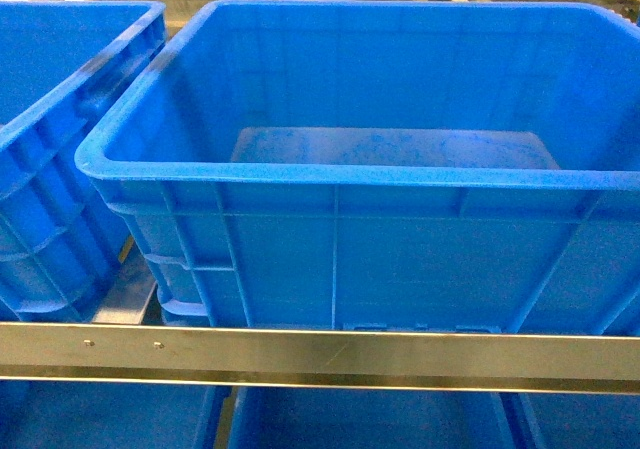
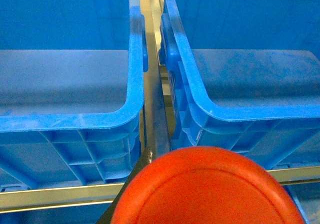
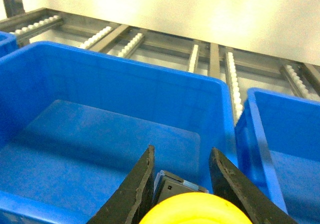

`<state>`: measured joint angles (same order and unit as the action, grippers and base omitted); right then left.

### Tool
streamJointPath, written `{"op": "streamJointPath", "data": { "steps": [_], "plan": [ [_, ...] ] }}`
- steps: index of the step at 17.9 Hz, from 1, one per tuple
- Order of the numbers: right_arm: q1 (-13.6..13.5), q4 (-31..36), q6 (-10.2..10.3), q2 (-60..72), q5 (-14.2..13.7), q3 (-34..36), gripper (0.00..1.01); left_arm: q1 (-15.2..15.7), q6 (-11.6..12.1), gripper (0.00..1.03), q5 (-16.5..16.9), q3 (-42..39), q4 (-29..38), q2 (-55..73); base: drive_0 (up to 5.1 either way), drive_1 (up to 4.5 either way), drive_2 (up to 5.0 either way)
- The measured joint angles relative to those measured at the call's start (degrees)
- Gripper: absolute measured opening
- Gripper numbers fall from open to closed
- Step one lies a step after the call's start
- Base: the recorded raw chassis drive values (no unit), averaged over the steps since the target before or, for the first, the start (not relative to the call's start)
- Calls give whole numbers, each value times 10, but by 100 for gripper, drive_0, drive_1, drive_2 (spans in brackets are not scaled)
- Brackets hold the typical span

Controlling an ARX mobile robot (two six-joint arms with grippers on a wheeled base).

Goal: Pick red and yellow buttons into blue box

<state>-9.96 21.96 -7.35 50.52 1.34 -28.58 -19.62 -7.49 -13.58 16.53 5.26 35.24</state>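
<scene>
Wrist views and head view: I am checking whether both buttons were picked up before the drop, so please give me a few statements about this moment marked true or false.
1. The right gripper holds the yellow button between its fingers. True.
2. The red button fills the bottom of the left wrist view. True.
3. The big blue box in the head view already has a button lying in it. False: the part of its floor that shows is bare.
4. The yellow button sits behind the box's far wall. False: in the right wrist view it is over the blue box.
5. The left wrist view shows one box only. False: two blue boxes stand side by side, a metal rail between them.
</scene>
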Motion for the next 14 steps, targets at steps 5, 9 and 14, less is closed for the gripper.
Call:
{"op": "streamJointPath", "data": {
  "steps": [5,9,14],
  "plan": [
    [-41,10,-28,114,16,-83,30,0,0,25,0,0,0,0,0,0,0],
    [-68,2,-43,220,25,-158,30,0,0,25,0,0,0,0,0,0,0],
    [-77,-55,-65,326,31,-224,30,0,0,25,0,0,0,0,0,0,0]
  ]
}}
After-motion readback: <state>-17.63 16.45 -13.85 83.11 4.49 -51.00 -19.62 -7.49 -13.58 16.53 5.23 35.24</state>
